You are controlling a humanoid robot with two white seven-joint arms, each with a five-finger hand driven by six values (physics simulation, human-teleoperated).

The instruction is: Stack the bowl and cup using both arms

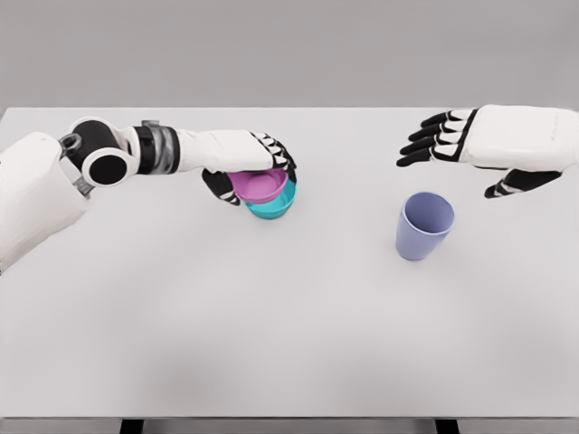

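Observation:
A purple bowl (261,185) is held over a teal bowl (271,207), a little to its left, near the middle of the white table (271,325). My left hand (249,167) is curled over the purple bowl's rim, thumb on its near left side and fingers along the far rim. A lavender cup (423,225) stands upright to the right of the bowls. My right hand (452,149) hovers above and behind the cup with its fingers spread toward the left, holding nothing and not touching the cup.
The table's far edge runs behind both hands against a grey backdrop. Dark table legs (131,426) show under the front edge.

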